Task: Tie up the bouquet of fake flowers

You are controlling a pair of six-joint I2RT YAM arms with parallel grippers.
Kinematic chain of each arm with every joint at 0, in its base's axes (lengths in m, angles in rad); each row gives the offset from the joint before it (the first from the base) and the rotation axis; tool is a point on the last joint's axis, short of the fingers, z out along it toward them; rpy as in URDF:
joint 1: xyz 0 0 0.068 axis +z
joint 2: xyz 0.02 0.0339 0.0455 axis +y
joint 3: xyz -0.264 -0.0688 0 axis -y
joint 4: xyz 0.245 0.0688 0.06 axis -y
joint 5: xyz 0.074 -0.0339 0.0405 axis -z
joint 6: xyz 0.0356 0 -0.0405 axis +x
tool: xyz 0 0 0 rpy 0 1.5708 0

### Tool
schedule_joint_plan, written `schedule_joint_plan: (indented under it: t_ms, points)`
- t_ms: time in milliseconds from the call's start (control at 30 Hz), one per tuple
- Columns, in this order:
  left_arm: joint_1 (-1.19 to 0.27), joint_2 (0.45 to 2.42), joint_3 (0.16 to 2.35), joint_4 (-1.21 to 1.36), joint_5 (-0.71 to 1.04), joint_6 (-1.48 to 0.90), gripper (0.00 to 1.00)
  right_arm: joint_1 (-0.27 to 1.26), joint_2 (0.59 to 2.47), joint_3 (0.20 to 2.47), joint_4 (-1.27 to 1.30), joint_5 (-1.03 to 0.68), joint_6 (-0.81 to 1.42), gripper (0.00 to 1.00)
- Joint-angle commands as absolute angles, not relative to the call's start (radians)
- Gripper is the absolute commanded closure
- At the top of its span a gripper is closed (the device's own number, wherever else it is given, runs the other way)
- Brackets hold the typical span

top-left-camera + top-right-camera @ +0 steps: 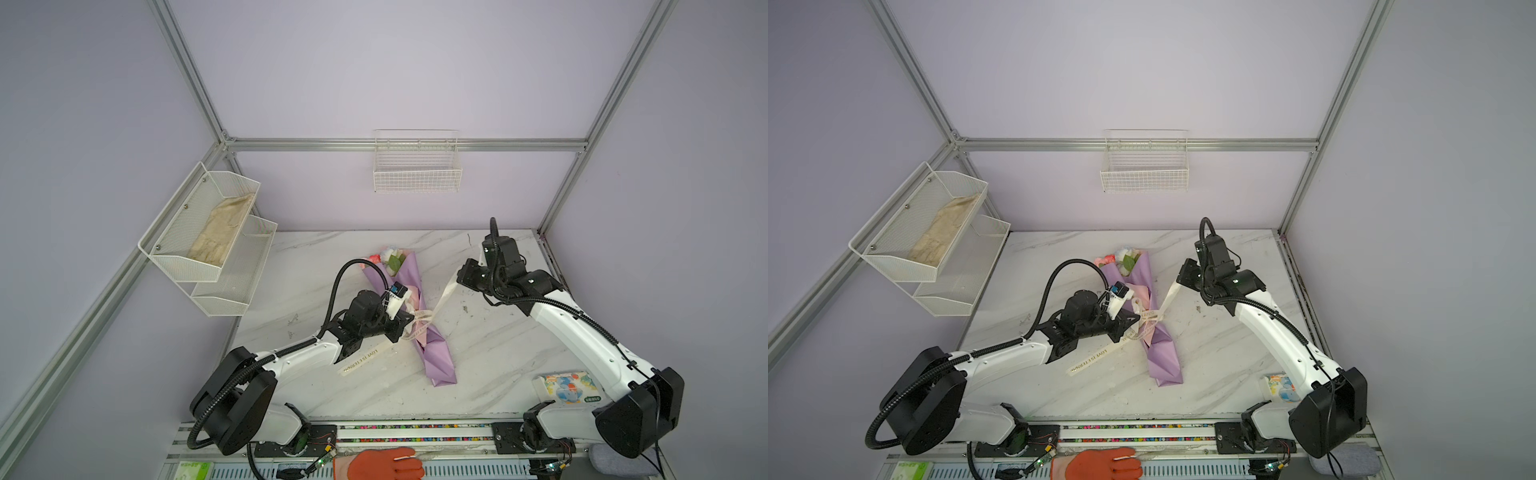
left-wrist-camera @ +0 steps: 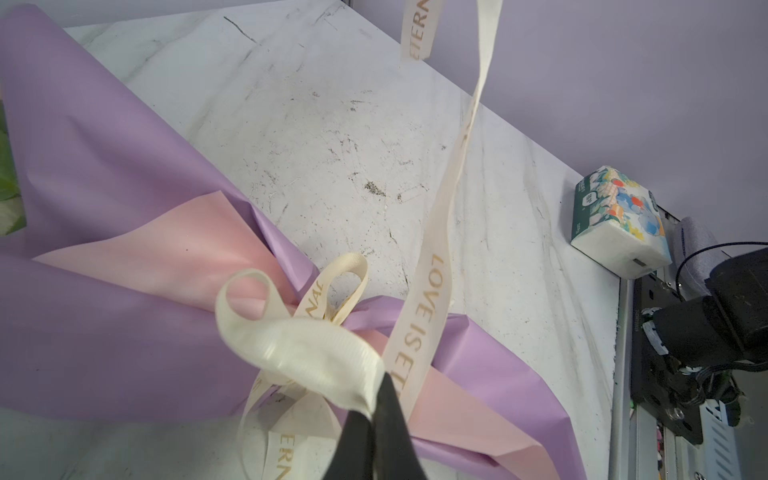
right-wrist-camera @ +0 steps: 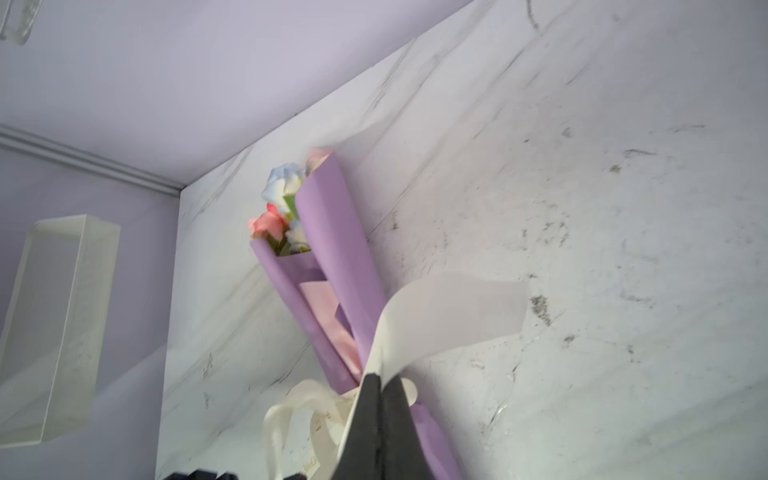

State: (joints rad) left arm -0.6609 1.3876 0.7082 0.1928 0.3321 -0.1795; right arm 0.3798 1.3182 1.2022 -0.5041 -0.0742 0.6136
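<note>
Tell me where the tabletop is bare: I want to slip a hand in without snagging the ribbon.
Bare: marble table between bouquet and right arm; the front strip beside the tissue pack; the far edge behind the fake flowers. Crowded: mid-bouquet, where the left pincer and right pincer hold the cream ribbon.

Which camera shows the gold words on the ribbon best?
The left wrist view. The ribbon runs close to that camera, so you can read "LOVE IS" in gold. In both top views it is small and its letters tiny. The right wrist view shows it blurred, no words readable.
</note>
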Motion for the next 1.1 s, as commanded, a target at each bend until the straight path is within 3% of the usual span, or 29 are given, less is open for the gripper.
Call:
schedule_joint_plan:
  t_ms: [0, 100, 233, 367, 567, 967, 1067]
  points:
    - [-0.652, 1.344, 0.663, 0.213, 0.311, -0.175, 1.0, 0.298, 1.279, 1.124, -0.523, -0.038, 0.565, 1.0]
    - [-0.652, 1.342, 0.643, 0.217, 0.32, -0.185, 1.0, 0.244, 1.251, 1.066, -0.548, 0.014, 0.537, 1.0]
    - [-0.652, 1.353, 0.625, 0.208, 0.333, -0.192, 1.0, 0.24, 1.257, 0.996, -0.539, -0.083, 0.532, 1.0]
    - [-0.652, 1.342, 0.565, 0.215, 0.309, -0.249, 1.0, 0.231, 1.299, 0.933, -0.56, 0.017, 0.54, 1.0]
    - [-0.652, 1.285, 0.457, 0.264, 0.241, -0.327, 1.0, 0.213, 1.309, 0.96, -0.545, 0.071, 0.525, 1.0]
    - [-0.65, 1.128, 0.414, 0.099, -0.02, -0.426, 1.0, 0.212, 1.339, 0.995, -0.538, 0.046, 0.493, 1.0]
    - [-0.65, 1.102, 0.387, 0.098, -0.015, -0.43, 0.94, 0.213, 1.339, 0.997, -0.537, 0.034, 0.481, 1.0]
